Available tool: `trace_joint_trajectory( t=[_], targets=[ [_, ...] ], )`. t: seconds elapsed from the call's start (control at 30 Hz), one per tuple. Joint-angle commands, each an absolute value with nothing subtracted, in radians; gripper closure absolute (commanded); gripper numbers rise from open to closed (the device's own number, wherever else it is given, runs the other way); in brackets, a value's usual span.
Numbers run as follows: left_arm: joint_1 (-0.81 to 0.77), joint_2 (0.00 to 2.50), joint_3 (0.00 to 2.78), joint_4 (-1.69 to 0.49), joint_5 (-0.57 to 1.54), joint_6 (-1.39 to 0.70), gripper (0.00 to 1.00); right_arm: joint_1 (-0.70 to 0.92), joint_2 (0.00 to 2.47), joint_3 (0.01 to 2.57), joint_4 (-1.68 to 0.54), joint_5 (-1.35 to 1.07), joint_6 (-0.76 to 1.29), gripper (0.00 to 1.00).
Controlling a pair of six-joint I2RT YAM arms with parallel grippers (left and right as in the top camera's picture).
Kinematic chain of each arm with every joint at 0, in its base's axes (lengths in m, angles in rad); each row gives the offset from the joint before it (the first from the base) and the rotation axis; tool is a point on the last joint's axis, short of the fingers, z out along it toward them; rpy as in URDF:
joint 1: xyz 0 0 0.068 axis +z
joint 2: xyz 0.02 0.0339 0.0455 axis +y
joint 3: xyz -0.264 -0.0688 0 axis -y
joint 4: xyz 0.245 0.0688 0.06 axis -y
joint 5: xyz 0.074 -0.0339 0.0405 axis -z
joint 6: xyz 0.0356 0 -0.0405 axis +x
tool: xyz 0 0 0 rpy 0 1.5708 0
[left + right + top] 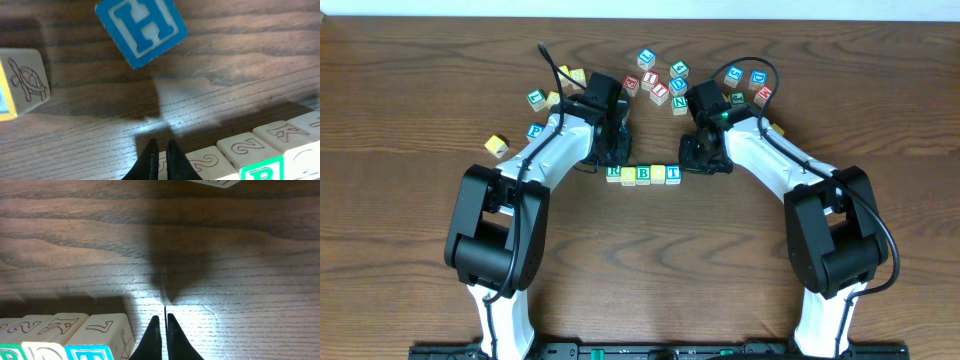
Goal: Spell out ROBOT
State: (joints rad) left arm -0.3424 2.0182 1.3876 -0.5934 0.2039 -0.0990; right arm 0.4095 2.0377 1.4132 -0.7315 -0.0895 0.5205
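Note:
A row of letter blocks (643,174) lies in mid-table: a green R (613,173), a yellow block, a green B (642,174), a yellow block, a blue T (673,174). My left gripper (611,155) is shut and empty, just behind the row's left end. In the left wrist view its fingertips (160,150) hang over a block's side marked 2, with the green B (262,171) at the lower right. My right gripper (699,160) is shut and empty, just right of the T. In the right wrist view its tips (161,325) sit beside the T block (97,342).
Loose letter blocks lie at the back middle (658,82), back left (545,100) and back right (750,85). A lone yellow block (497,146) lies at the left. A blue H block (141,30) and a turtle-picture block (22,82) lie ahead of my left gripper.

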Motion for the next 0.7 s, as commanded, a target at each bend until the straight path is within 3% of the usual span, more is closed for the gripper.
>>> trace_joint_trajectory(
  t=[0.0, 0.53, 0.67],
  targets=[
    [-0.346, 2.023, 1.377, -0.593, 0.201, -0.083, 0.92, 0.410, 2.048, 1.411, -0.728, -0.078, 0.538, 0.99],
    [-0.365, 2.023, 1.377, -0.599, 0.192, -0.086, 0.92, 0.413, 2.048, 1.411, -0.725, -0.077, 0.538, 0.99],
    [-0.295, 1.959, 1.459, -0.613, 0.164, -0.087, 0.92, 0.413, 2.048, 1.411, -0.725, -0.077, 0.538, 0.99]
  ],
)
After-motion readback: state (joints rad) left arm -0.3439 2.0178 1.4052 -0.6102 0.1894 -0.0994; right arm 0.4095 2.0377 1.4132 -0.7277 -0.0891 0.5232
